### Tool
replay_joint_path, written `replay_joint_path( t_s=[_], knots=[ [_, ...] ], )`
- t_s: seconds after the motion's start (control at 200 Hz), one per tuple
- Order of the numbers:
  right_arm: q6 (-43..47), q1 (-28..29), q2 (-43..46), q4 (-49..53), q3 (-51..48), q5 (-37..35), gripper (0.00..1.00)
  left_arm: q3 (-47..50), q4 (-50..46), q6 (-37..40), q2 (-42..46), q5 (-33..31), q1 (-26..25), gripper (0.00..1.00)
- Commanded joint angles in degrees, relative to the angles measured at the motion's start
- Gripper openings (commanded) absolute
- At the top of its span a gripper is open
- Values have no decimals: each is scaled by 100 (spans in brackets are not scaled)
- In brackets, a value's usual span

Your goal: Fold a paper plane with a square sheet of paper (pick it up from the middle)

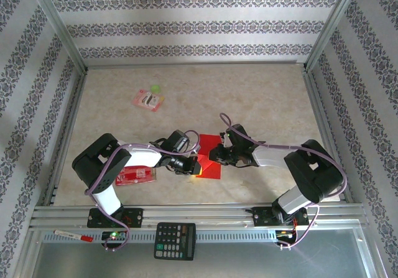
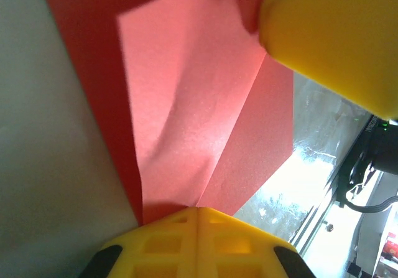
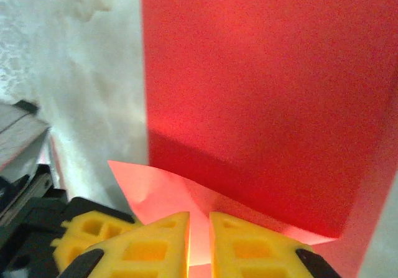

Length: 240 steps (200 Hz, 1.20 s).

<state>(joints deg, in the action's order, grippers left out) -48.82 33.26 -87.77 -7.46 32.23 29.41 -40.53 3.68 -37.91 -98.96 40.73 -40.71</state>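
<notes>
Beige marbled tabletop [image 1: 261, 97], patterned walls [image 1: 186, 4]. Square sheet of paper [image 1: 208, 142]: red, creased. Left fingers [image 2: 161, 247] clamped on it; right fingers [image 3: 249, 247] slightly parted at its edge.

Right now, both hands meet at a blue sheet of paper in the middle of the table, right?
No: the sheet of paper is red, not blue, as the top view shows. The left hand and right hand do meet at it.

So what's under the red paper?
Under the red paper is the pale table, which shows all around its edges. The left gripper is shut on one creased end. The bit of table right beneath the sheet is covered, so it cannot be seen.
</notes>
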Motion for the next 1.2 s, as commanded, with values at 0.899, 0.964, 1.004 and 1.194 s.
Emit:
replay_joint_path(
  t_s=[0.899, 0.964, 1.004, 1.194],
  knots=[
    [-1133, 775, -304, -1052, -509, -128, 7, 214, -1085, 267, -379, -631, 89, 0],
    [-1150, 784, -349, -1071, -530, -152, 7, 213, -1089, 276, -395, -662, 89, 0],
    [-1142, 782, -379, -1028, -525, -176, 7, 213, -1090, 292, -405, -653, 89, 0],
    [-945, 503, -434, -667, -459, -285, 7, 246, -1212, 398, -475, -766, 87, 0]
  ],
)
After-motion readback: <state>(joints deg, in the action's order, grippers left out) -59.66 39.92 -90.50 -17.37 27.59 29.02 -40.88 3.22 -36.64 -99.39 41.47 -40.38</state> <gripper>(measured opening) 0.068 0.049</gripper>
